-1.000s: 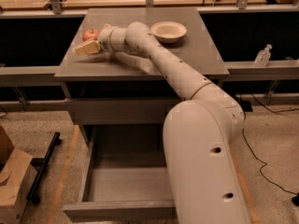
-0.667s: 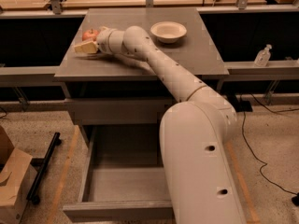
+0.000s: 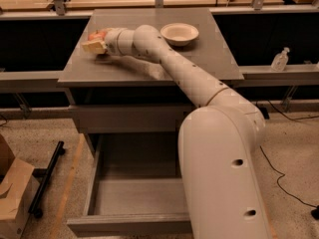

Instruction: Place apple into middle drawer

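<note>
The gripper point(image 3: 94, 46) is seen at the far left corner of the grey cabinet top point(image 3: 99, 72), set against the apple point(image 3: 94, 34). Only a red sliver of the apple is shown above the gripper, and the rest is covered. Whether the apple is clamped cannot be told. A cream-white bowl point(image 3: 176, 33) is noted near the far edge, right of centre and well apart from the apple. The middle drawer point(image 3: 129, 200) is found pulled out below the closed upper drawer front point(image 3: 124, 118). Its right part is hidden by the white arm point(image 3: 219, 148). A cardboard box point(image 3: 12, 198), cut off at the left, and a black bar point(image 3: 47, 176) are recorded on the floor. A clear bottle point(image 3: 280, 59) is seen on the ledge at right.
</note>
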